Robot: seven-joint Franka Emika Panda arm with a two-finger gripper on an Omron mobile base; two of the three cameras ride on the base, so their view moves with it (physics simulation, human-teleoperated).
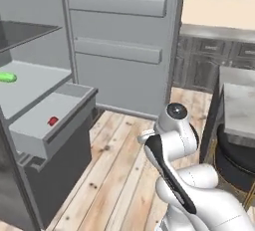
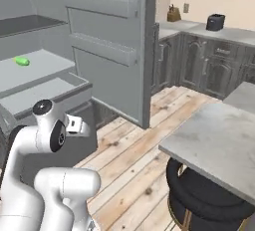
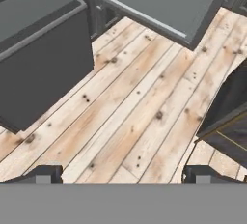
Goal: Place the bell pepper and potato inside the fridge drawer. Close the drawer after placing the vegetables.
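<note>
The big fridge stands wide open in front of me, and its door is swung far out to the side so I can get at what is inside. On the wide grey shelf lies a long green vegetable, near the left edge, and that one is not mine to move. Below the shelf the fridge drawer is pulled out toward the room, so its top is open and things can be dropped in from above. The bell pepper is already in it, a small red thing resting on the grey floor of the drawer, close to the front wall. I cannot spot the potato, so I cannot say if it is in the drawer too. I think the drawer must stay out until I know. My arm is folded low over the wooden floor, close beside the drawer. My pincer points down at the floor planks with its two tips spread wide apart, and it holds nothing. The dark front of the drawer is just to one side of my pincer, but my next move is to turn away toward the island
</note>
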